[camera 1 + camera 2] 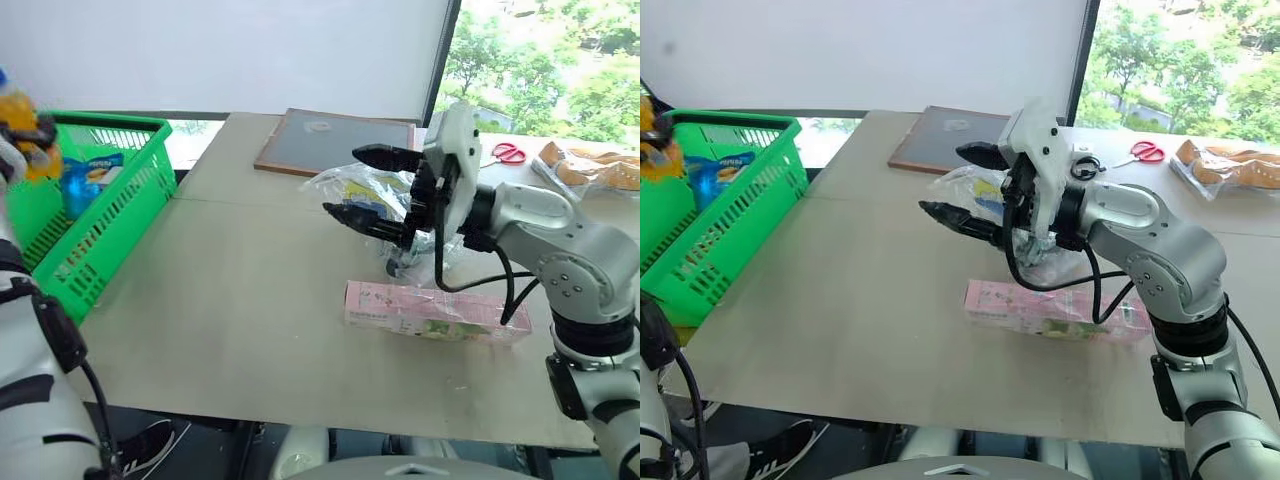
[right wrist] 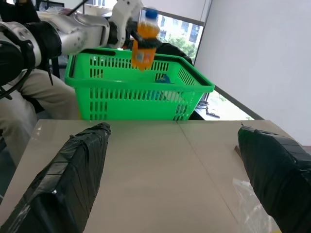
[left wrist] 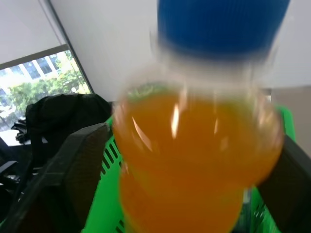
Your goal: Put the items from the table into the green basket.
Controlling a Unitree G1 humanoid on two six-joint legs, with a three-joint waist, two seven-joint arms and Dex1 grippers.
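Left tool (image 2: pixel 138 44) is over the green basket (image 2: pixel 146 94), juice bottle (image 2: pixel 143 41) upright between its fingers, blue cap up; grip or release, cannot tell. Right tool (image 1: pixel 365 185) hangs wide and empty above the bench (image 1: pixel 230 300). Pink carton (image 1: pixel 437 312) lies flat, long axis across the bench, just before the plastic bag (image 1: pixel 372 190).

Looks like an office or lab room: plain white wall (image 1: pixel 250 50), big window (image 1: pixel 540 60) onto trees, wood-look table (image 1: pixel 250 300), scissors (image 1: pixel 509 152) lying about.
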